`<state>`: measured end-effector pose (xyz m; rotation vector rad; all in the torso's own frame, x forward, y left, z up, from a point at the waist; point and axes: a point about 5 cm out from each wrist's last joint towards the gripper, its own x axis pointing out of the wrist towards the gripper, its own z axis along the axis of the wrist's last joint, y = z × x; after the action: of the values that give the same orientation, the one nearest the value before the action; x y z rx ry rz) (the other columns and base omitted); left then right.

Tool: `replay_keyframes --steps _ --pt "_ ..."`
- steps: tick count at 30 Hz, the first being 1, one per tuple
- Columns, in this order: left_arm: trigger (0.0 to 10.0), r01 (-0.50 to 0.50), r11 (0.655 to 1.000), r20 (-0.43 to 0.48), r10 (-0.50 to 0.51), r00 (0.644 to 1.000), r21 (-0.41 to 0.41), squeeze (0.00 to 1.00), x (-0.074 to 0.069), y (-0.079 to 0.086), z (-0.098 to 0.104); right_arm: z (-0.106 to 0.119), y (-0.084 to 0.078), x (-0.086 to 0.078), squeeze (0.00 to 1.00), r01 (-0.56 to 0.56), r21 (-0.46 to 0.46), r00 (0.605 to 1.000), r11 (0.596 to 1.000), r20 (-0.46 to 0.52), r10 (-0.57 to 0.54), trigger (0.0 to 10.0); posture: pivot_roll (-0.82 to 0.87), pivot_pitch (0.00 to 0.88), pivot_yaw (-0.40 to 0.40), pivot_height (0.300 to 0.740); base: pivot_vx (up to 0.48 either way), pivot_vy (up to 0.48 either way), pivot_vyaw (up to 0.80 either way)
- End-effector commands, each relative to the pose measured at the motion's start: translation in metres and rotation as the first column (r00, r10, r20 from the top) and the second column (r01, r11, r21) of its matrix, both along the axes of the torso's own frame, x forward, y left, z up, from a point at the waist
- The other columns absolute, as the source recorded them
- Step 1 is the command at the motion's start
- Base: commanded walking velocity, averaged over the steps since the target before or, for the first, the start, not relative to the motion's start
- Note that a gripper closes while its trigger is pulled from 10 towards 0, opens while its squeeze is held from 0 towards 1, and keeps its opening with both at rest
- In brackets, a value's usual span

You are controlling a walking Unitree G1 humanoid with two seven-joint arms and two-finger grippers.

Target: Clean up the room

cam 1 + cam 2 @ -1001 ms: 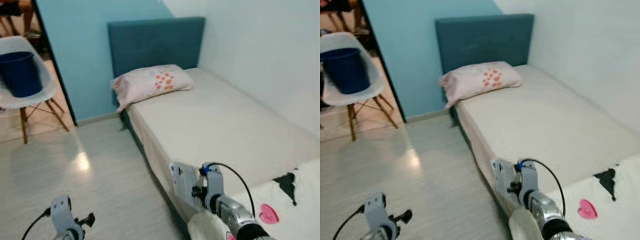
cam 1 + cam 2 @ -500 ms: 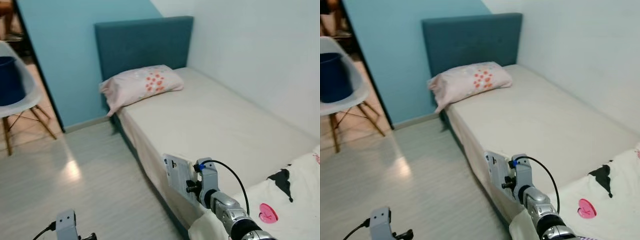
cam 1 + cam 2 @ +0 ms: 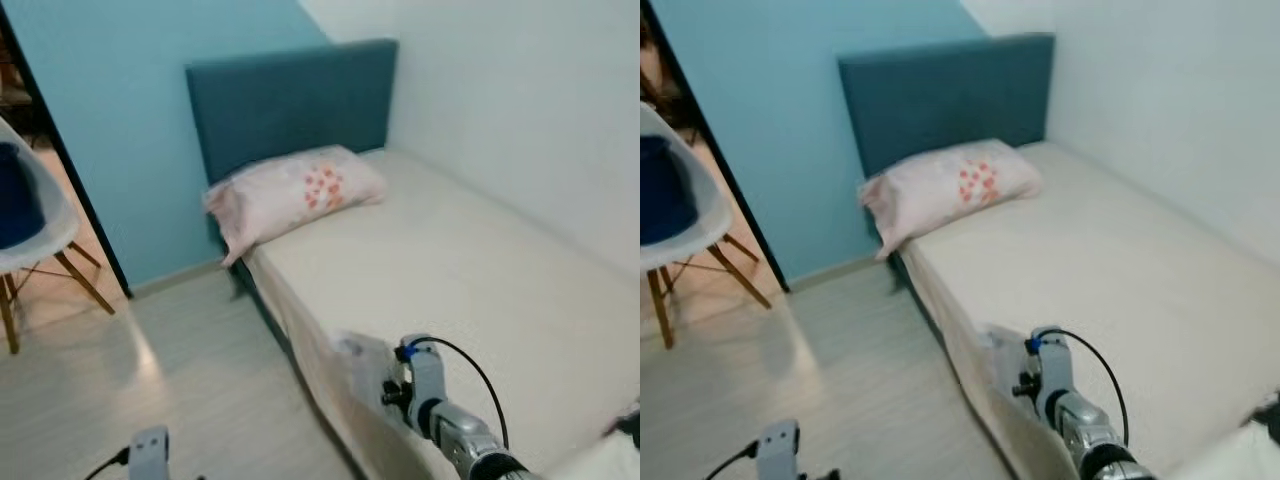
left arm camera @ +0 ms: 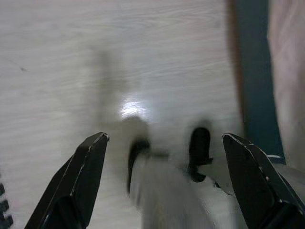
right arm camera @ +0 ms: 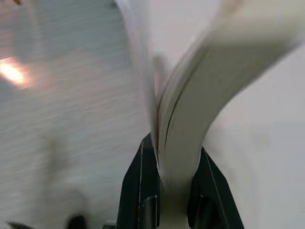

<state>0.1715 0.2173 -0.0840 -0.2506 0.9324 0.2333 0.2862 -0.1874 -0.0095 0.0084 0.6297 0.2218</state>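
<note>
The bed (image 3: 470,280) lies along the white wall, its teal headboard (image 3: 290,100) behind our pink-spotted pillow (image 3: 295,190). Our right gripper (image 5: 169,164) is clamped on a pale booklet (image 5: 200,95) at the mattress edge. Our left gripper (image 4: 164,176) hangs spread wide above the wooden floor (image 4: 95,57).

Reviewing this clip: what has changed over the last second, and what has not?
The camera has shifted, so the white printed blanket has slid almost out at the lower right. The right gripper stays shut on a pale booklet, near the bed's edge. The pink-dotted pillow stays at the teal headboard; the left gripper stays open above the floor.
</note>
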Motion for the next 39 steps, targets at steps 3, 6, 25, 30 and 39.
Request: replay_keyframes --steps 3,6,25,30,39 --pt "10.0 0.001 1.000 -0.030 -0.001 1.000 0.012 0.00 -0.007 0.004 -0.002 0.010 0.014 0.010 0.00 -0.021 0.043 0.997 0.999 0.072 0.018 10.0 -0.05 0.000 -0.053 0.740 0.480 0.000 0.00" --pt "10.0 0.003 1.000 -0.031 -0.003 1.000 0.010 0.00 -0.007 0.003 -0.003 0.013 0.014 0.013 0.00 -0.012 0.052 0.996 0.999 0.090 0.008 10.0 -0.05 0.000 -0.053 0.740 0.480 0.000 0.00" --pt "10.0 0.033 0.999 -0.025 -0.033 0.999 0.000 0.00 -0.002 -0.002 -0.002 0.046 0.001 0.040 0.00 0.184 0.360 0.947 0.915 0.186 -0.264 10.0 -0.05 0.000 -0.046 0.740 0.480 0.000 -0.33" --pt "10.0 0.035 0.999 -0.021 -0.035 0.999 0.004 0.00 0.000 -0.003 -0.001 0.049 0.004 0.043 0.00 0.181 0.431 0.946 0.884 0.168 -0.276 10.0 -0.05 0.000 -0.047 0.740 0.480 0.000 -0.12" --pt "10.0 0.024 1.000 -0.024 -0.024 0.999 0.012 0.00 0.000 -0.003 -0.001 0.048 0.013 0.040 0.00 0.082 0.431 0.964 0.899 0.196 -0.181 10.0 -0.05 0.000 -0.045 0.740 0.380 0.000 0.18"
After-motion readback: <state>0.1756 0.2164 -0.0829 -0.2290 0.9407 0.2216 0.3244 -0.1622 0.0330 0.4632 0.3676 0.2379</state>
